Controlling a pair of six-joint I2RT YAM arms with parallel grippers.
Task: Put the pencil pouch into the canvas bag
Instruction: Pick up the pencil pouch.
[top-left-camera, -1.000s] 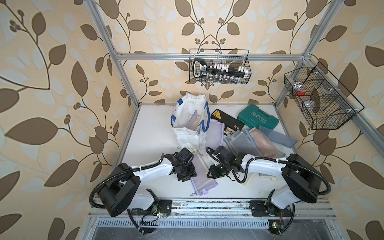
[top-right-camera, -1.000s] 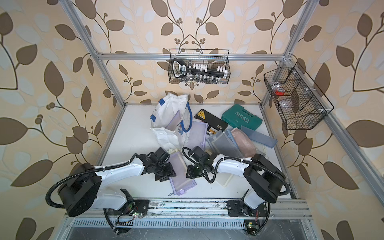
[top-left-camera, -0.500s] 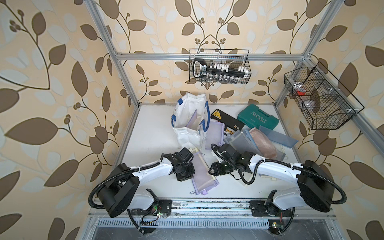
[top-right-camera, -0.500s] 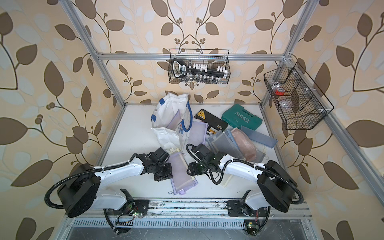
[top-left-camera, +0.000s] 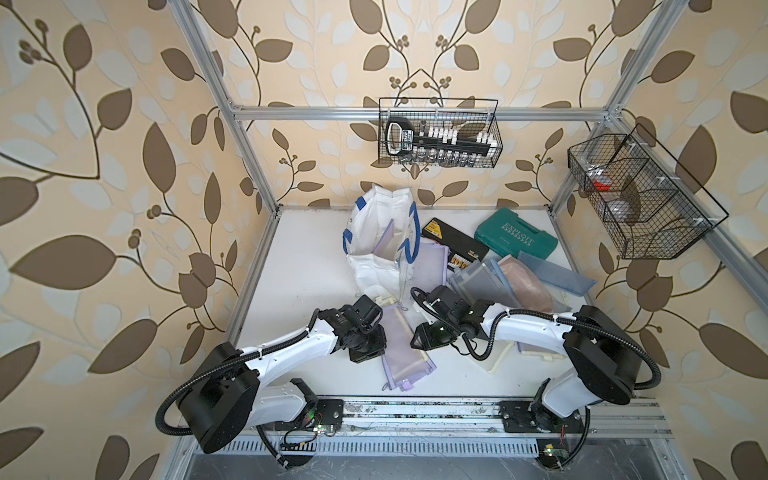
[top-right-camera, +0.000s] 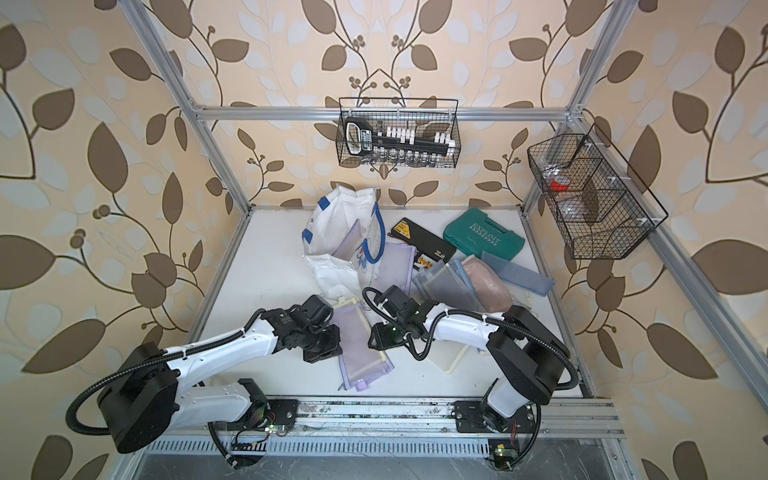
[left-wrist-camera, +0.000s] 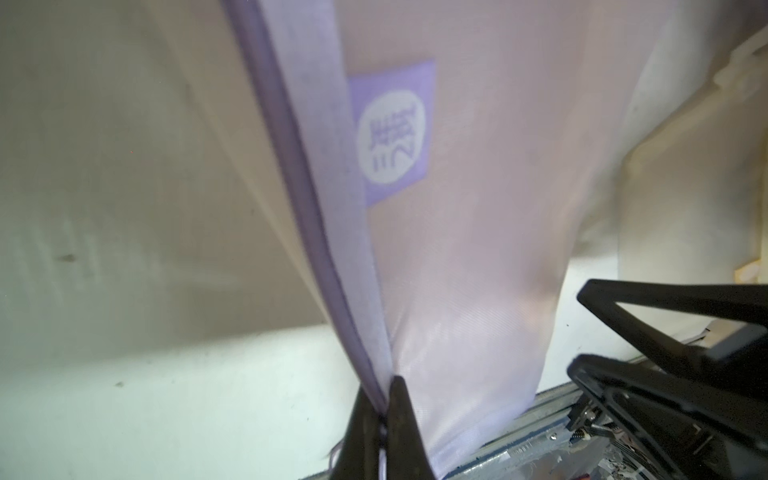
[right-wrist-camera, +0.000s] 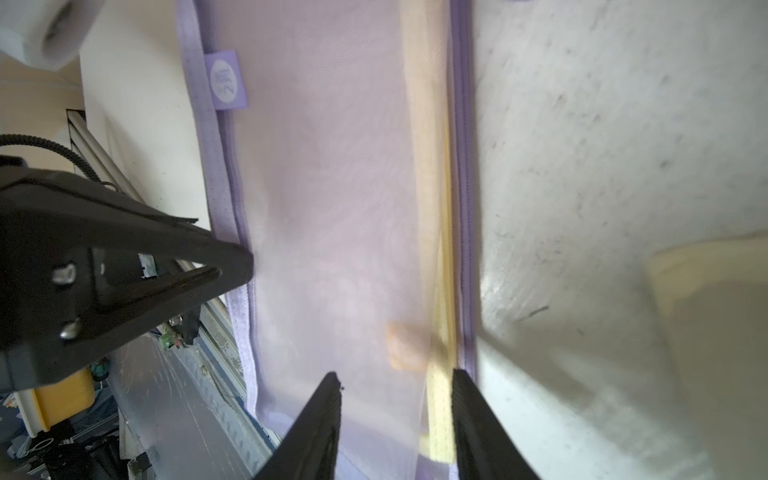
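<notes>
We are recording the left pincer closing tight on the purple edge of the pouch. The right pincer is standing with jaws apart astride the zip edge, clamping nothing. The pouch is lying on the white table between them. Beyond both, the bag is standing open. Other pouches are crowding behind the right pincer. Both top views are hiding the fingertips.

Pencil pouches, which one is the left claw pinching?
The lilac mesh pouch lying frontmost, nearest the front rail; the left claw is shut on its purple-trimmed edge.
</notes>
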